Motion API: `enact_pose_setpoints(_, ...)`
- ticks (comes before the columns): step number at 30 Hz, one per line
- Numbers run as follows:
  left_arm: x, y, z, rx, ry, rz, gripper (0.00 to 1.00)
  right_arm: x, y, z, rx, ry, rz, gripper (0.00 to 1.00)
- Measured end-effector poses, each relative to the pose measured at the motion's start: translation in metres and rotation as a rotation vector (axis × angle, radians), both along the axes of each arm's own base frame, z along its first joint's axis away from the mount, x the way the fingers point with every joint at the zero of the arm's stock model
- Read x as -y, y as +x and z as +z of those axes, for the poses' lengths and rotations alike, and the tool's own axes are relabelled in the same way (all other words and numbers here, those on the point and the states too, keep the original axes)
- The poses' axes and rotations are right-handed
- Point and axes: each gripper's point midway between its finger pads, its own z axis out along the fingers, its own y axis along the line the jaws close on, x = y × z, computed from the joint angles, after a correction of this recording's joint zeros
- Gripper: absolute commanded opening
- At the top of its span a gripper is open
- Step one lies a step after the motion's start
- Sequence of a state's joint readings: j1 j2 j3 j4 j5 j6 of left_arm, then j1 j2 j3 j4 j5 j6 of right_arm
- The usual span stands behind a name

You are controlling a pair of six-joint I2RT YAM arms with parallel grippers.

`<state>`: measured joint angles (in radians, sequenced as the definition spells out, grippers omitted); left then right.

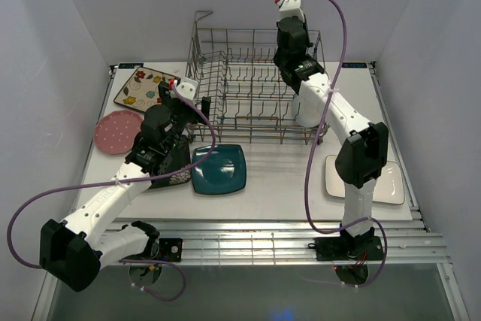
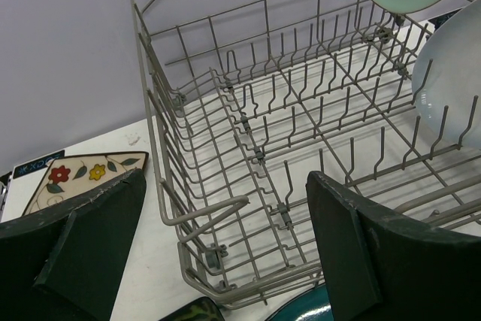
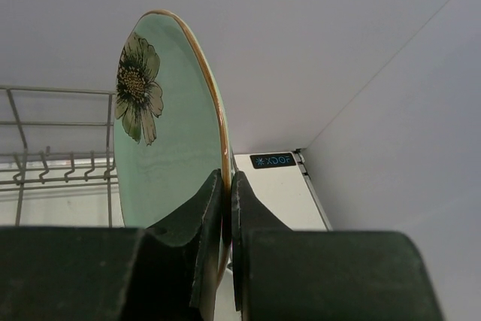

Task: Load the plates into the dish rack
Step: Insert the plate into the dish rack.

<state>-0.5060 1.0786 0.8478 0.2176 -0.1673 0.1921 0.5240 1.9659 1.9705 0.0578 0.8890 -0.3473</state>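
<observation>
Plates: your right gripper (image 3: 228, 186) is clamped on the rim of the mint-green round plate (image 3: 165, 133), with that arm stretched up over the far right corner of the dish rack (image 1: 248, 88). Your left gripper (image 2: 225, 186) gapes wide, holding nothing, just beside the rack's left end. Only the left wrist view shows a white plate (image 2: 451, 65) standing among the tines, and only the overhead view shows the whole teal square plate (image 1: 219, 169) flat on the table (image 1: 278, 178).
</observation>
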Motion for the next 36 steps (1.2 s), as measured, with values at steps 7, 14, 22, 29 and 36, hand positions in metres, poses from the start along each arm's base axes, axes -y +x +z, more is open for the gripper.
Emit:
enact_pose_setpoints(7, 0.001, 0.002, -0.004, -0.009, 0.007, 0.000, 0.98, 0.013, 0.017, -0.008, 0.001, -0.044, -0.038, 0.08)
enact_pose_setpoints(14, 0.001, 0.002, -0.004, -0.009, 0.007, 0.000, 0.98, 0.017, 0.027, -0.014, 0.008, -0.118, -0.084, 0.08)
enact_pose_setpoints(22, 0.001, 0.002, -0.004, -0.009, 0.007, 0.000, 0.98, 0.017, 0.038, -0.035, -0.016, -0.167, -0.108, 0.08)
enact_pose_setpoints(29, 0.001, 0.002, -0.005, -0.010, 0.008, 0.000, 0.98, 0.019, 0.045, -0.051, -0.034, -0.212, -0.136, 0.08)
enact_pose_setpoints(36, 0.001, 0.002, -0.005, -0.011, 0.008, 0.001, 0.98, 0.021, 0.052, -0.062, -0.036, -0.235, -0.159, 0.08)
